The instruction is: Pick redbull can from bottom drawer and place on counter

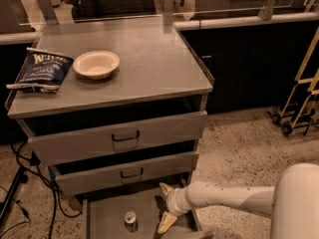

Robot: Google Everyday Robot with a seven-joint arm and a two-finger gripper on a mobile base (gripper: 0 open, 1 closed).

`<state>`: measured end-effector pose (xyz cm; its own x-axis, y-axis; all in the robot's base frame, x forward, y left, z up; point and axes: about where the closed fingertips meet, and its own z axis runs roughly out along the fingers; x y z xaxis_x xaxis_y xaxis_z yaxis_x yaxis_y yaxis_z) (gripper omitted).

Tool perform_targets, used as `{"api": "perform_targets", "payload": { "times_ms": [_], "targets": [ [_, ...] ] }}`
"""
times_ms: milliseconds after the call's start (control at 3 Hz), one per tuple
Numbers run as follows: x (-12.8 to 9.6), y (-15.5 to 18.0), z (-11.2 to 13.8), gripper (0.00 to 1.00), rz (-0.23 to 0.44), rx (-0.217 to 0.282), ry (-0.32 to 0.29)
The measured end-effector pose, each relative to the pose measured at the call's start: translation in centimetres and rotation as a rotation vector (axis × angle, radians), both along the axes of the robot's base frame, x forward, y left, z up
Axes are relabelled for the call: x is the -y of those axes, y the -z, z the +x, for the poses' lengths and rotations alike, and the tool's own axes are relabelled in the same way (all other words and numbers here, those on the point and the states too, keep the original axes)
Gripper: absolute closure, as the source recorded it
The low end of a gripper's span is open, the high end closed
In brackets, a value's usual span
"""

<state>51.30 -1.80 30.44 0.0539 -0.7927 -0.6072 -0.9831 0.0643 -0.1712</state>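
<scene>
The redbull can (pixel 130 220) stands upright on the floor of the open bottom drawer (pixel 107 222), its shiny silver top facing up. My gripper (pixel 166 206) hangs over the right part of that drawer, to the right of the can and apart from it. Its two pale fingers (pixel 166 223) are spread, one up and one down, with nothing between them. The white arm reaches in from the lower right. The counter (pixel 149 63) is the flat grey top of the cabinet above.
A cream bowl (pixel 96 64) and a dark blue chip bag (pixel 42 70) lie on the left of the counter. Two upper drawers (pixel 124 136) with dark handles sit slightly pulled out. Cables (pixel 20 183) lie at the lower left. A cart (pixel 299 98) stands right.
</scene>
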Motion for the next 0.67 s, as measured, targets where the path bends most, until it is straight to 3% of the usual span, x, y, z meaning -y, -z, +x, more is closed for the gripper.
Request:
{"api": "perform_targets", "payload": {
  "times_ms": [333, 667],
  "targets": [
    [-0.4, 0.6, -0.5, 0.00, 0.026, -0.019, 0.002],
    [-1.7, 2.2, -0.7, 0.00, 0.108, -0.027, 0.027]
  ]
}}
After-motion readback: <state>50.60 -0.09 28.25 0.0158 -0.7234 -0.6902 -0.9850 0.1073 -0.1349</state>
